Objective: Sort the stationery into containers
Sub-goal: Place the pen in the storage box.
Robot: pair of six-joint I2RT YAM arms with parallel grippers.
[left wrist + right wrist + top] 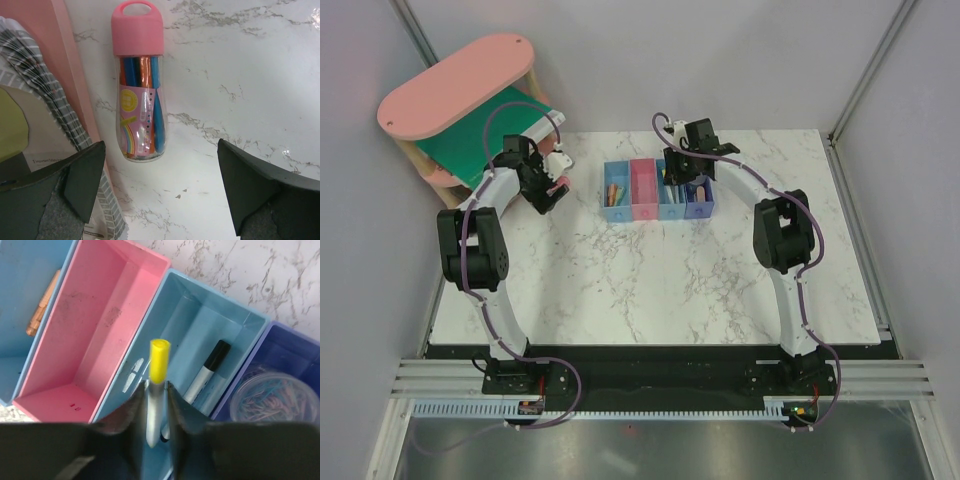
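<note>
The right claw (156, 388) is pinching a yellow-capped marker (160, 360) above the partly filled bins (216, 291), while the left claw (161, 149), gaping wide and empty, is hovering over the unsorted pen tube (140, 100) on the desk (240, 75).

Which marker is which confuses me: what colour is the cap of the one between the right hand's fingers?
Yellow cap on the marker; best in right wrist view.

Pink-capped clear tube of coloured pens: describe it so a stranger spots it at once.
On the white marble table, go to the pink oval-topped shelf at the far left. The clear tube lies flat beside it; only it has a pink looped cap and rainbow label.
</note>
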